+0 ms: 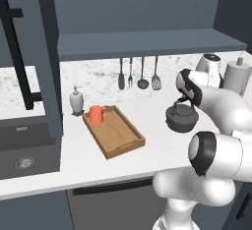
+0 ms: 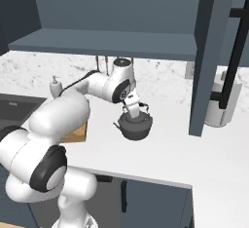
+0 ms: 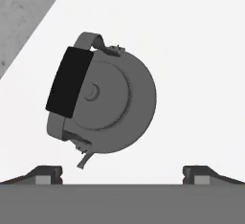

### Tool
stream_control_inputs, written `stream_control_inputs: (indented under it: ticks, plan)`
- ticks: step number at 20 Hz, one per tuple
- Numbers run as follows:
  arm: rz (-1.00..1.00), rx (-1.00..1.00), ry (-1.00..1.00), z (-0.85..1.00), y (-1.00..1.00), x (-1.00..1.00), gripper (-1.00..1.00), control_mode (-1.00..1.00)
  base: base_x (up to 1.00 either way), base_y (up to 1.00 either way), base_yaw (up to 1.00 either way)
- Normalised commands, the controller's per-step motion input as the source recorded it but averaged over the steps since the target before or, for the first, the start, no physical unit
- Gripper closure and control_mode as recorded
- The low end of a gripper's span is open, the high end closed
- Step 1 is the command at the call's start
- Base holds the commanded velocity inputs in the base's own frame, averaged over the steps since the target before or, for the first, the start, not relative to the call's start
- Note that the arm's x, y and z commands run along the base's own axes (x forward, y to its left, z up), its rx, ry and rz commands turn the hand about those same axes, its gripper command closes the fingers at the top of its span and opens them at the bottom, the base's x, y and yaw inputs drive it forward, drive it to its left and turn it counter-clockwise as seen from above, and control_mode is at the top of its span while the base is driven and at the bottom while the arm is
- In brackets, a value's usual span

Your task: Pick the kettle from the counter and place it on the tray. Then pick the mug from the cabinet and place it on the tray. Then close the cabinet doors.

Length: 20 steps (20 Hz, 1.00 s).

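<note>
Two base cameras look forward and down from behind the arm, left and right, sharing the worktop [image 1: 147, 106] and kettle [image 1: 181, 118], while the hand camera stares straight down, close above the kettle.

The arm [image 1: 221, 140] is built of fat, rounded, glossy white shells, each swelling like a bulb where it meets the next. Dark grey to black bands ring the joints, and one large joint carries a pale grey round cap set in a black collar. The wrist link [image 2: 116, 86] repeats that white-and-black scheme on a smaller scale. The gripper [image 3: 122, 173] ends in two small dark grey finger tips [image 3: 45, 173], low and wedge-shaped, with lighter grey inner pads.
</note>
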Motion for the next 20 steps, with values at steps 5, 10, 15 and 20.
stream_control_inputs:
  ticks: [5, 10, 15, 20]
  plan:
    - [0.00, 0.01, 0.05, -0.19, -0.02, 0.26, -1.00, -1.00, 0.00, 0.00, 0.00]
    - [0.00, 0.04, 0.03, -0.11, -0.01, 0.23, -1.00, -1.00, 0.00, 0.00, 0.00]
    - [0.00, 0.06, 0.01, -0.07, -0.01, 0.29, -1.00, -1.00, 0.00, 0.00, 0.00]
    - [0.00, 0.04, 0.01, -0.15, 0.00, 0.30, -1.00, -1.00, 0.00, 0.00, 0.00]
